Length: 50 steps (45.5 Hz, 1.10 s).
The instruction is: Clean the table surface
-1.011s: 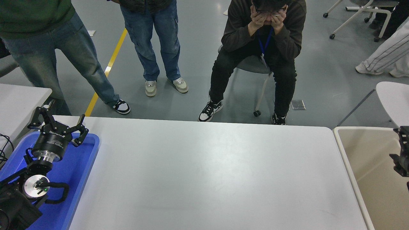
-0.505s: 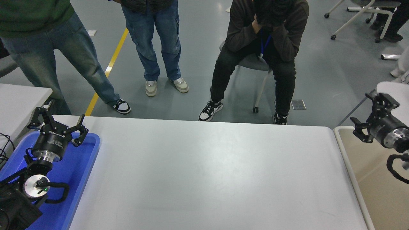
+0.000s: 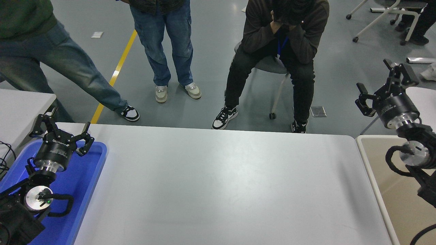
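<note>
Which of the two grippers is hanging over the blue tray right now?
The left gripper, open, at the picture's lower left above the blue tray. The right gripper, also open, is raised at the right edge, beyond the beige bin, over no tray.

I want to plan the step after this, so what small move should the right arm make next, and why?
Probably lower the right gripper toward its rest pose and stop. It hangs open and empty past the far right corner, above the beige bin, and the table surface shows no visible objects to remove. The left gripper sits open over the blue tray.
</note>
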Each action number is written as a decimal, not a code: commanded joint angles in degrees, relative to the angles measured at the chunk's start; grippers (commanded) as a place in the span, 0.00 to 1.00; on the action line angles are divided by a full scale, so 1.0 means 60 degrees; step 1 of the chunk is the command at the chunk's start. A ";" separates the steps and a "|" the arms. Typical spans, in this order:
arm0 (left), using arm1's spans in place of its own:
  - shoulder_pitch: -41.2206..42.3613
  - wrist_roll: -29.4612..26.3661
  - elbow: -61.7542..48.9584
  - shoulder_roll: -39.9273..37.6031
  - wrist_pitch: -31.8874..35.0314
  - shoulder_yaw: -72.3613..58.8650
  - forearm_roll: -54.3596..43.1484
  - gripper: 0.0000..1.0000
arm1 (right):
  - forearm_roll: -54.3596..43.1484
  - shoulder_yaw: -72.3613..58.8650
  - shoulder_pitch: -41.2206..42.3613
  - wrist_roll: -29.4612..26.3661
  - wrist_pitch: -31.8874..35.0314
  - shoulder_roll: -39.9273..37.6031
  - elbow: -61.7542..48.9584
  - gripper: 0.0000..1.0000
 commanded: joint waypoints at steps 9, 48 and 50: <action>0.0000 0.0000 0.0000 0.0000 0.0000 0.0000 0.0000 1.00 | -0.0022 0.0058 -0.0340 0.0564 -0.1723 0.1700 0.1119 0.99; 0.0000 0.0000 0.0000 0.0000 0.0000 0.0000 0.0000 1.00 | -0.0198 0.0380 -0.1893 0.1238 -0.1784 0.2420 -0.0419 0.99; 0.0000 0.0000 0.0000 0.0000 0.0000 0.0000 0.0000 1.00 | -0.0198 0.0322 -0.1893 0.1252 -0.1755 0.2361 -0.0638 0.99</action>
